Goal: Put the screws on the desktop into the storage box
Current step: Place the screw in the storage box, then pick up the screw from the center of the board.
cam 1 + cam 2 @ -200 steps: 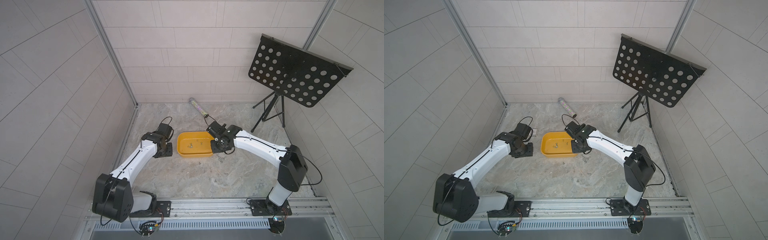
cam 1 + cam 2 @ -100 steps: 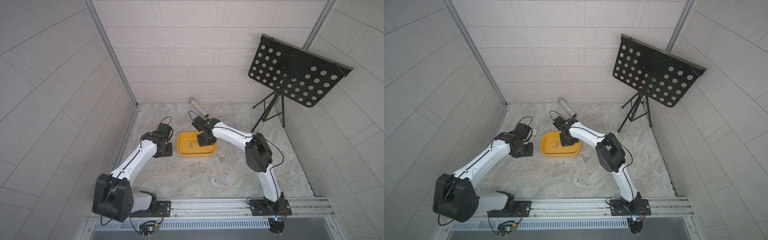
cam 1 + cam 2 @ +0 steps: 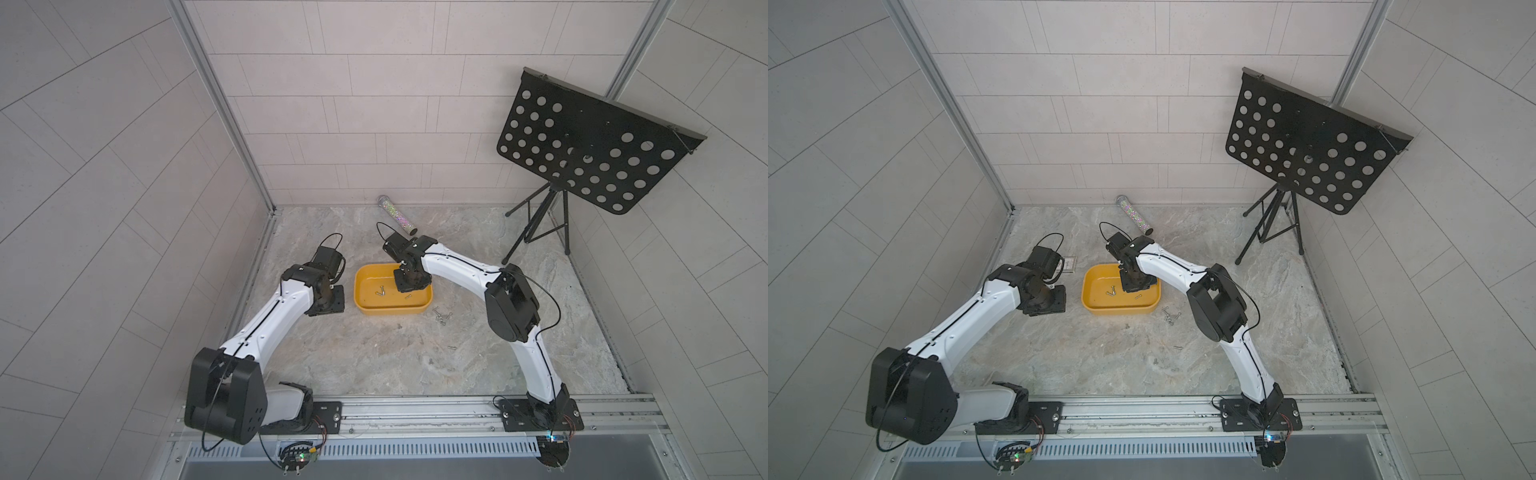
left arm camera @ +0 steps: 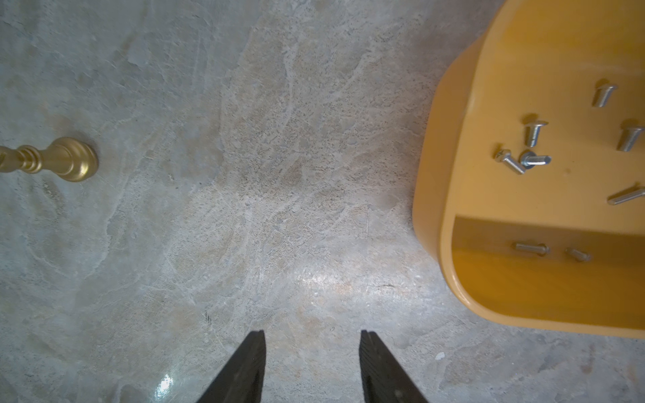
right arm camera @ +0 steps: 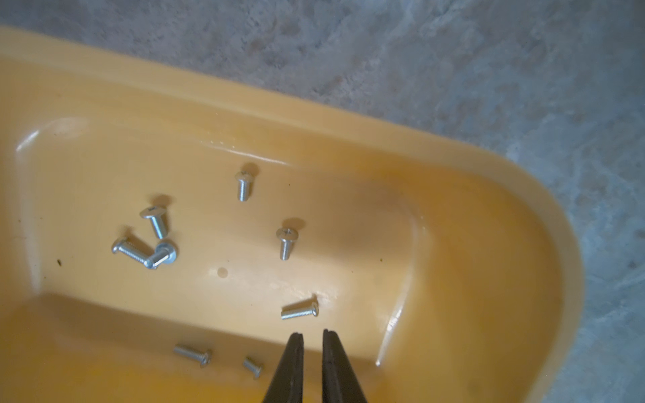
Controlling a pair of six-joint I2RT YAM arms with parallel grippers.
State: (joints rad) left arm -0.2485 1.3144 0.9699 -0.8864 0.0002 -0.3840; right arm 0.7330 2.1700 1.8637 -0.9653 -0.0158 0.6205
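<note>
The right gripper [image 5: 313, 334] hangs over the box [image 5: 349, 129], jaws slightly apart and empty; screws [image 5: 286, 242] lie inside. The left gripper [image 4: 312, 333], apart and empty, sits left of it.

Both top views look steeply down from high over the near edge, covering the whole desktop [image 3: 374, 365]. The left wrist camera faces down, close by the left end of the storage box [image 4: 448, 265]. The right wrist camera looks into it from close above. All four views share it.

left pincer [image 4: 311, 334]: jaws parted, empty | right pincer [image 5: 313, 334]: jaws narrowly parted, empty
</note>
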